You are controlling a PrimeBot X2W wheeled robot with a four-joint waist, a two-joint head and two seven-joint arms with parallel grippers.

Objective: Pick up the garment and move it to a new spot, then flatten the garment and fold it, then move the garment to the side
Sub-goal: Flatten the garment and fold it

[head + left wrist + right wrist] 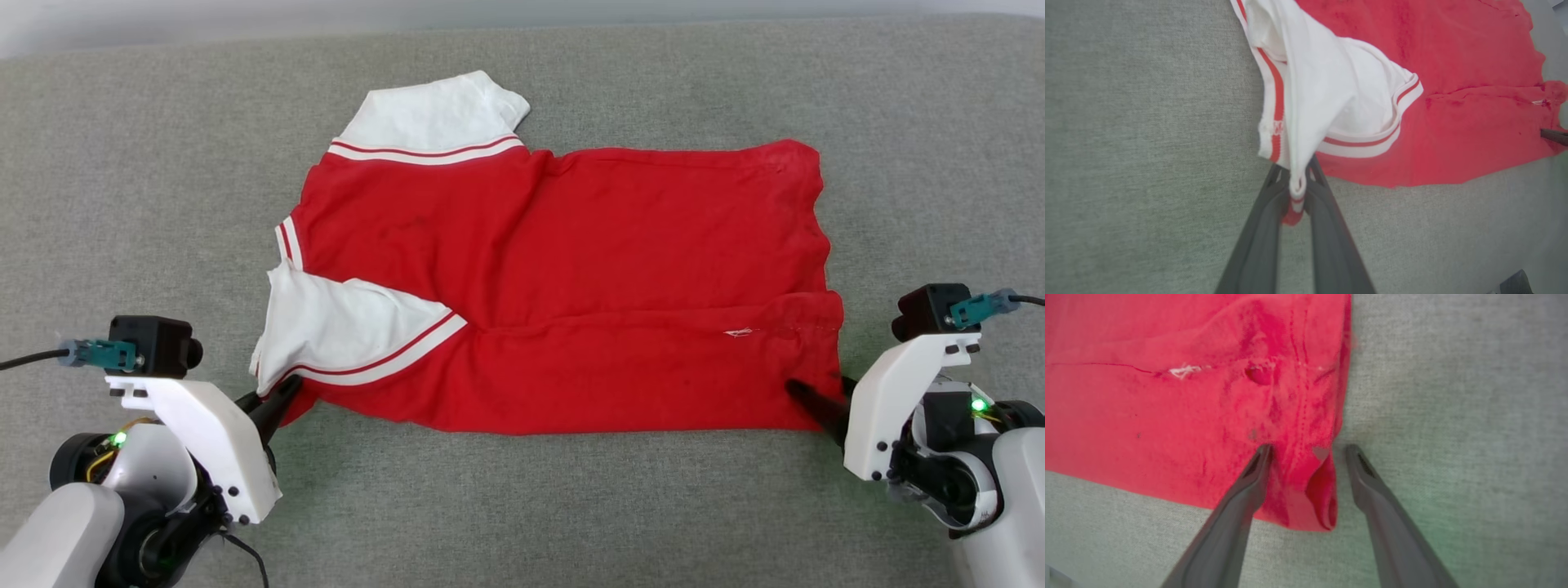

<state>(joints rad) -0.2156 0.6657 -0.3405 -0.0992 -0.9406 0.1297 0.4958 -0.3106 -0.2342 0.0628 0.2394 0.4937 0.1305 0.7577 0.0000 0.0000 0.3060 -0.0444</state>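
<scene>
Two corners suit limp, light garment point(571, 269): left gripper point(1295, 169) jaws clench sleeve point(1331, 102); right gripper point(1309, 447) jaws spread, seemingly straddling hem point(1300, 400).

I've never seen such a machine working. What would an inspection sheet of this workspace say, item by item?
Surface: grey woven cloth, flat.
Job's things: red T-shirt spread out, near edge folded over, white sleeve lying on the red.
Clutter: nothing seen.
Grippers: left gripper shut on a fold of that sleeve; right gripper open, fingers astride the hem corner.
Cables: black cable at the left wrist camera, another at the right.
Surroundings: pale strip beyond the far edge; cannot tell what it is.
</scene>
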